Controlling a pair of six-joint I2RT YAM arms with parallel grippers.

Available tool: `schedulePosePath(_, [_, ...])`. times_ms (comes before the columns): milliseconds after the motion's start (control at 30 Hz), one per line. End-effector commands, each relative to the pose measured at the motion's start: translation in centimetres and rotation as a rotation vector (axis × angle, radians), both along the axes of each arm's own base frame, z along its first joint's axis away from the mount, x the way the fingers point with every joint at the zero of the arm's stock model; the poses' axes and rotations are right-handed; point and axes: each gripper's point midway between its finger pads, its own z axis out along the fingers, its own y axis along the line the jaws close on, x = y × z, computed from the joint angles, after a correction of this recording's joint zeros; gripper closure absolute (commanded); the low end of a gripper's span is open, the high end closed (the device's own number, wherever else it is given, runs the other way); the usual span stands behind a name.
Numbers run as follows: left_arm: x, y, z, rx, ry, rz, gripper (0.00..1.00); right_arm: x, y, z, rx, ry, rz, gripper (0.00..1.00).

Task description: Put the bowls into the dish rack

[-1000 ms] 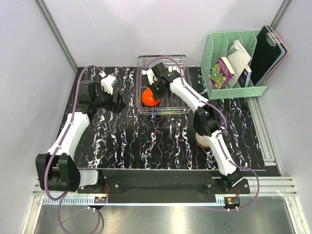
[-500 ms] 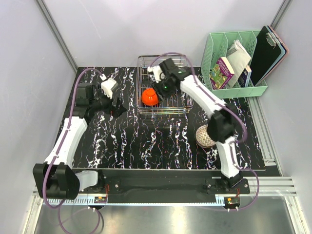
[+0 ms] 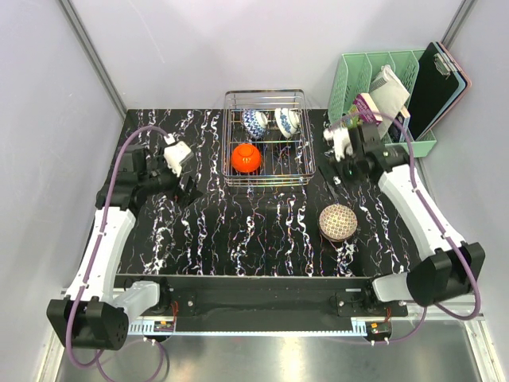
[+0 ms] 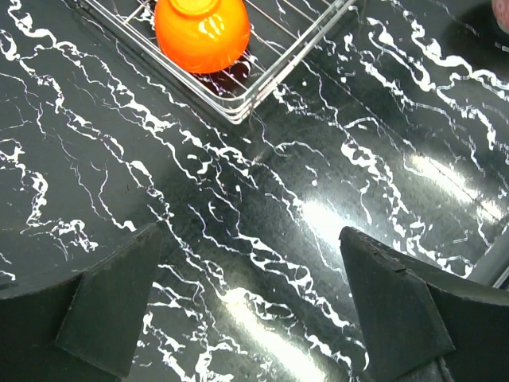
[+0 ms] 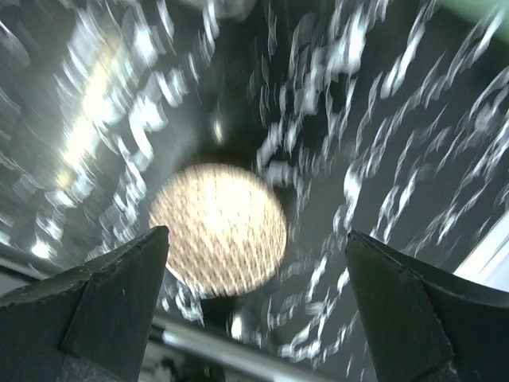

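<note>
Three bowls are loaded in the silvery wire dish rack: two blue-and-white patterned bowls and a glossy orange-red bowl. One beige net-patterned bowl is left on the black marbled table, and a fifth is not seen. The left gripper and right gripper are held apart and empty, the right aimed at that bowl.

two blue-and-white bowls, one orange bowl and one net-patterned bowl are showing, four altogether; one dish rack and one green organiser are standing.
</note>
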Motion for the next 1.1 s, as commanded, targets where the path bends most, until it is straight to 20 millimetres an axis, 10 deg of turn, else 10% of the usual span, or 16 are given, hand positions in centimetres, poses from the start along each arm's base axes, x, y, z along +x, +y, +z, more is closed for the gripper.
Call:
schedulePosePath(0, [-0.8,0.2,0.6,0.034,-0.046,-0.035,0.01,-2.8,-3.2,-2.2,-0.087,0.012,-0.043,0.00])
schedulePosePath(433, [-2.6,-0.1,-0.1,0.064,-0.035,-0.070,0.01,-4.4,-7.7,-9.0,-0.144,0.140,-0.103,0.28])
schedulePosePath(833, [-2.8,-0.2,-0.7,0.064,-0.020,-0.076,0.01,-4.1,-6.6,-11.7,-0.096,0.204,-0.088,0.45])
schedulePosePath(1067, [-2.8,-0.3,-1.5,0.061,0.002,-0.082,0.01,-3.6,-6.4,-12.1,-0.079,0.210,-0.100,0.75])
